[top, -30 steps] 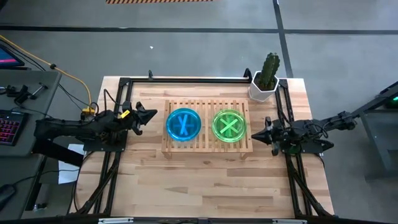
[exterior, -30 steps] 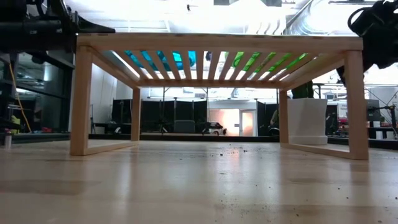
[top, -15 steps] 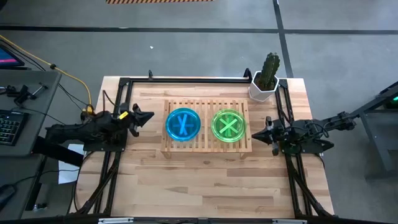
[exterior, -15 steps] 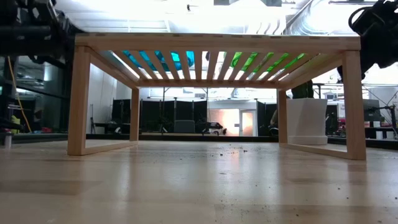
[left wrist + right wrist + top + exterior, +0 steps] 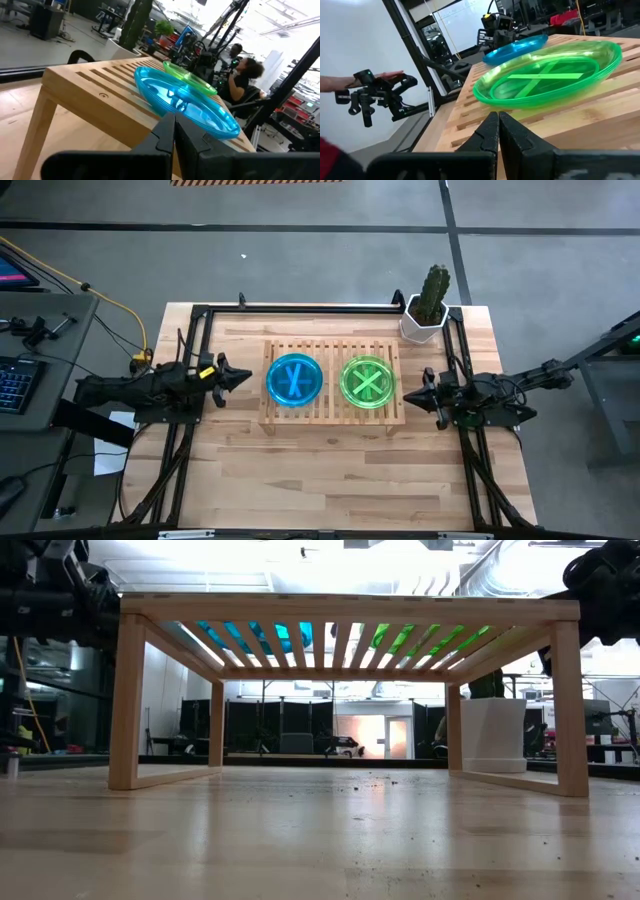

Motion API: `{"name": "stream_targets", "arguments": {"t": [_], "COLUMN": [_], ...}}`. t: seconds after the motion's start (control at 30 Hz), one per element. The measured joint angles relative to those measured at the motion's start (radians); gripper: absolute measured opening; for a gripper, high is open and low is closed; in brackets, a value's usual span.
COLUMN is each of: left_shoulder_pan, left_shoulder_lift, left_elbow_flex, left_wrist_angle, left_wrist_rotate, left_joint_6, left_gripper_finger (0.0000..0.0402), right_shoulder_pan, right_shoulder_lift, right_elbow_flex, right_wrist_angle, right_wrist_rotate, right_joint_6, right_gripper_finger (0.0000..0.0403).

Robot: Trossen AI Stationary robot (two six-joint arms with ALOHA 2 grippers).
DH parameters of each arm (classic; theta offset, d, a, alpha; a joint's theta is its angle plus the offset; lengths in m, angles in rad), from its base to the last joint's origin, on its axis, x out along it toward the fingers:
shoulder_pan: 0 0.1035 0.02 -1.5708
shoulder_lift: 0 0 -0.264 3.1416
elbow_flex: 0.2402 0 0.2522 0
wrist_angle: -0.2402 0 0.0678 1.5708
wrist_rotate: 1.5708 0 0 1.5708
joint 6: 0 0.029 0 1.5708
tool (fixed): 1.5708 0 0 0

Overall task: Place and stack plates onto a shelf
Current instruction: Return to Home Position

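Note:
The slatted wooden shelf point(image 5: 335, 383) stands mid-table. On its slats rest the cyan-blue plates point(image 5: 295, 380) toward the left and the lime green plates point(image 5: 368, 383) toward the right; I cannot tell how many are in each pile. My left gripper point(image 5: 247, 377) hovers shut just off the shelf's left end, pointing at the blue plates point(image 5: 185, 100). My right gripper point(image 5: 406, 393) hovers shut off the shelf's right end, facing the green plates point(image 5: 550, 75). In the low view the plates point(image 5: 260, 635) show through the slats.
A white pot with a cactus point(image 5: 425, 315) stands at the far right corner, behind the shelf's right end. Black frame rails point(image 5: 300, 308) run along the table's far edge and sides. Bare tabletop point(image 5: 330, 475) lies near the front edge. A person point(image 5: 245, 75) sits beyond the table.
My left gripper has shifted slightly toward the table's near edge. The plates, the shelf and my right arm have kept still.

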Motion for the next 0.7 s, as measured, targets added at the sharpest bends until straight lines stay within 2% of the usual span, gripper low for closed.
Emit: {"name": "stream_targets", "arguments": {"t": [0.7], "left_shoulder_pan": [0.0], "left_shoulder_lift": [0.006], "left_elbow_flex": [0.0], "left_wrist_angle": [-0.001], "left_wrist_rotate": [0.0], "left_joint_6": [0.0], "left_gripper_finger": [0.0003], "right_shoulder_pan": [0.0], "right_shoulder_lift": [0.0], "right_elbow_flex": [0.001], "right_wrist_angle": [-0.003], "right_wrist_rotate": [0.001], "right_joint_6": [0.0], "right_gripper_finger": [0.0]}}
